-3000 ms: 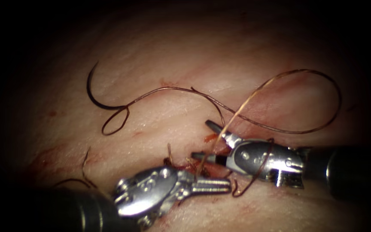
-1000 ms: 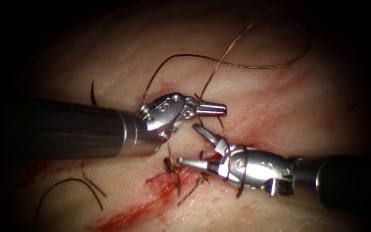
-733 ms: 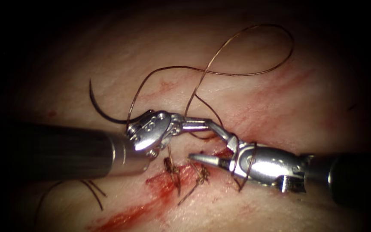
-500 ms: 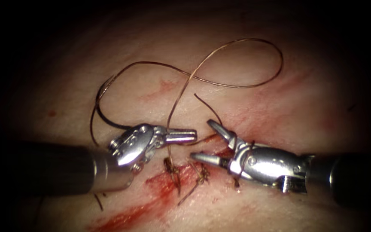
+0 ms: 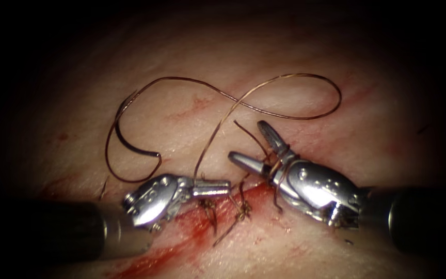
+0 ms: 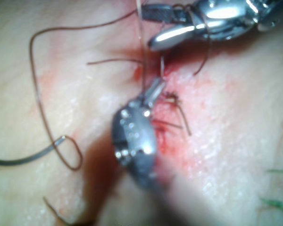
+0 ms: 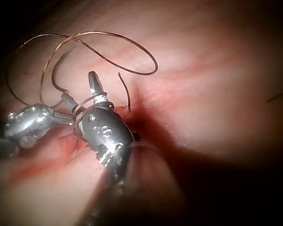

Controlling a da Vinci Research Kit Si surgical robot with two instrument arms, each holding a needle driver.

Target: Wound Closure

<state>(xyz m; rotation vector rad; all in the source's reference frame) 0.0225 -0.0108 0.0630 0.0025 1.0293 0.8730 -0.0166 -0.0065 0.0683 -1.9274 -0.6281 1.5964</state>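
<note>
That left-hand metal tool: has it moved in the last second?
Yes. The left tool has dropped from above the knotted stitches down beside them, jaws shut on the thread.

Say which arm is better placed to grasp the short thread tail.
Probably right: right tool, jaws open, wrapped in thread, flanks the tail; left tool is shut on thread. Needle lies free on tissue.

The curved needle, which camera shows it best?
The endoscope view: the needle lies loose on the tissue, left of the cut, its whole dark curve visible, neither tool holding it. In the left wrist view it runs off the edge. In the right wrist view I cannot pick it out.
</note>
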